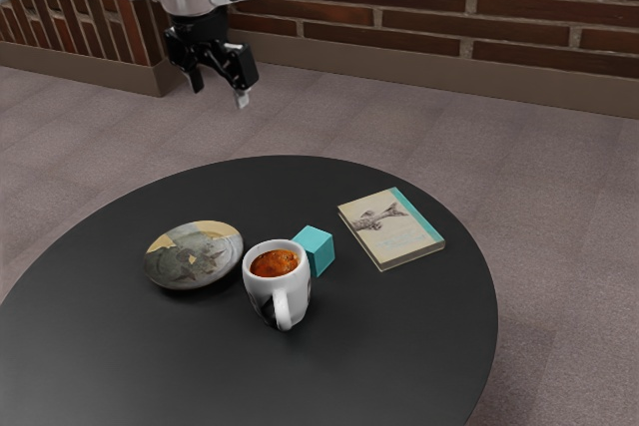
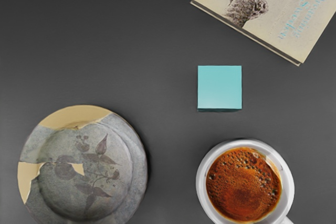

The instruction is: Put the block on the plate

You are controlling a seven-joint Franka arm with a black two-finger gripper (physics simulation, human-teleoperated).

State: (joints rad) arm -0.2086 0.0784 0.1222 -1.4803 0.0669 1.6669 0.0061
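On the round black table [image 1: 150,366], your turquoise block [image 1: 316,242] lies well below the gripper [image 1: 220,92], toward the exterior view's right; its fingers stand apart.

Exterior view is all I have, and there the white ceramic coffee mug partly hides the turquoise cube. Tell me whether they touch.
Observer: They don't; in the wrist view, a strip of black tabletop separates the cube from the mug.
Operator: Now check the line from cube to round grey-and-tan plate.
Observer: From above, the mug stands off to one side of it.
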